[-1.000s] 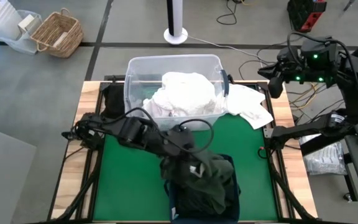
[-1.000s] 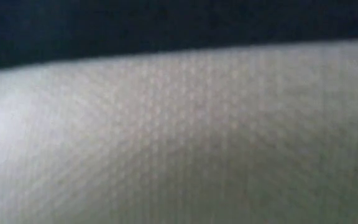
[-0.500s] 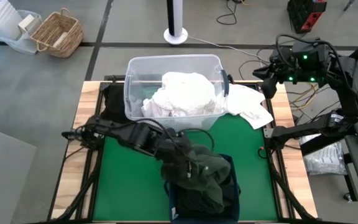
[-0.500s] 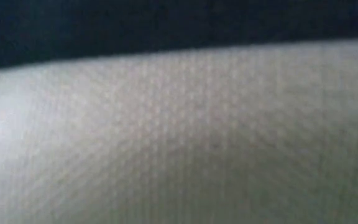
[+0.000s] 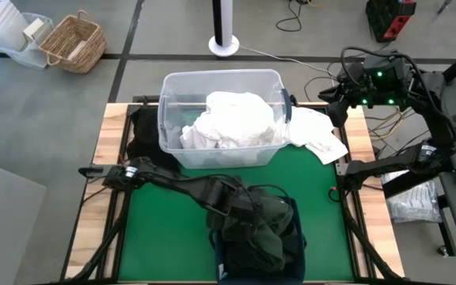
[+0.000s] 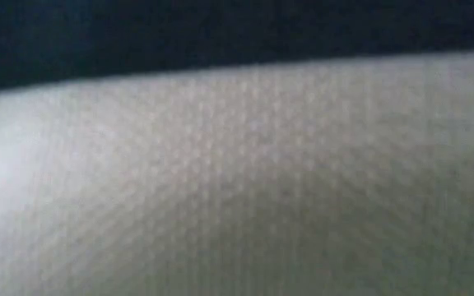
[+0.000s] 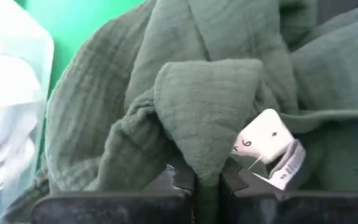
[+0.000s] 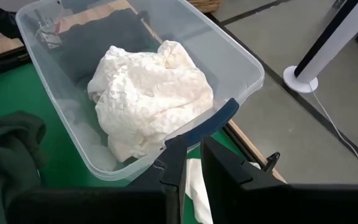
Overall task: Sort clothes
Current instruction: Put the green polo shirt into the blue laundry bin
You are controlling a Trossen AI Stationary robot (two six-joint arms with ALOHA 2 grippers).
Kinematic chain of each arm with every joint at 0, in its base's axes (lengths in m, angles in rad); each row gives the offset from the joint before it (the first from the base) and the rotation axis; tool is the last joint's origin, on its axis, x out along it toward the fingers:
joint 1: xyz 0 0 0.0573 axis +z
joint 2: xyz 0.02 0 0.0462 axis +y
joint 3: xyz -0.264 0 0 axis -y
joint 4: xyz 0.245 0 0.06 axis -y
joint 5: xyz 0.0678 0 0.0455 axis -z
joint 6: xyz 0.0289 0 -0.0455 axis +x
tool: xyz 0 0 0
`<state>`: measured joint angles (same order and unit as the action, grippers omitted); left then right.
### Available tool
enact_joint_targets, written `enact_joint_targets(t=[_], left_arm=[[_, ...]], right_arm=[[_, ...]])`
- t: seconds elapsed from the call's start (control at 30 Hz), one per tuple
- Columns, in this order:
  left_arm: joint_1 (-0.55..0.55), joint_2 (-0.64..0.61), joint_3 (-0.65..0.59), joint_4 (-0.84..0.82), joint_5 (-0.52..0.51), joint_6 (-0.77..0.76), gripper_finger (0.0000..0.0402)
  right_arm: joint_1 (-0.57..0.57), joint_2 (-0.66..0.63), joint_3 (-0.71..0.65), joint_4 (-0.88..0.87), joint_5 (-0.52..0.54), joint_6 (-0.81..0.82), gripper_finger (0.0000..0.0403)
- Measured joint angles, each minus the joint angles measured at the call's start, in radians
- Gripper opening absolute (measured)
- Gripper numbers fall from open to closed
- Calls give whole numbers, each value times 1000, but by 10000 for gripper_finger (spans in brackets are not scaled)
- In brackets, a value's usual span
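A dark green garment [image 5: 260,237] lies heaped in the navy square bin [image 5: 298,252] at the table's near edge. My left gripper [image 5: 234,207] is low over the heap's far-left part and is shut on a fold of it. A white label [image 7: 267,138] shows beside the fingers. White clothes [image 5: 232,119] fill the clear tub [image 5: 169,83]. Another white garment [image 5: 317,134] lies flat on the table to the tub's right. My right gripper [image 5: 337,99], shut and holding nothing, hangs high above the table's far right corner, looking down at the tub [image 8: 241,59]. My left gripper pinches a raised fold of the dark green garment [image 7: 207,163] between its two fingers [image 7: 178,182], coming slanting down from the table's left. The rest of the garment lies slack on the heap in the bin below the fingers.
A black garment [image 5: 141,131] lies on the table's far left, beside the tub's left end. Bare green mat [image 5: 165,229] lies left of the bin. The low view is filled by white cloth [image 6: 237,181] right at the lens. A wicker basket [image 5: 74,43] stands on the floor.
My left gripper has moved straight down, over the navy bin, still shut on the green garment. The garment has sunk onto the heap in the bin. My right gripper has drifted left, toward the tub.
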<state>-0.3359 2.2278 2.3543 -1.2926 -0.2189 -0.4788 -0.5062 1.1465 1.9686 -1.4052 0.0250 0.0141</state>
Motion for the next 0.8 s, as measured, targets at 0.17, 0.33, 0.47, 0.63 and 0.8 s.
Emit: enact_joint_targets(t=[0.17,0.33,0.47,0.63,0.8], left_arm=[[-3,57,0,-1,46,49,0],[-19,108,0,61,153,86,0],[-31,124,0,121,193,86,0],[-37,151,0,168,234,94,0],[-37,178,-8,165,237,85,0]], right_arm=[[0,0,0,0,0,-12,38],[0,0,-3,0,-1,-28,38],[0,0,-9,0,-2,-37,38],[0,0,-23,1,-2,-48,38],[0,-3,-54,2,-2,-53,38]])
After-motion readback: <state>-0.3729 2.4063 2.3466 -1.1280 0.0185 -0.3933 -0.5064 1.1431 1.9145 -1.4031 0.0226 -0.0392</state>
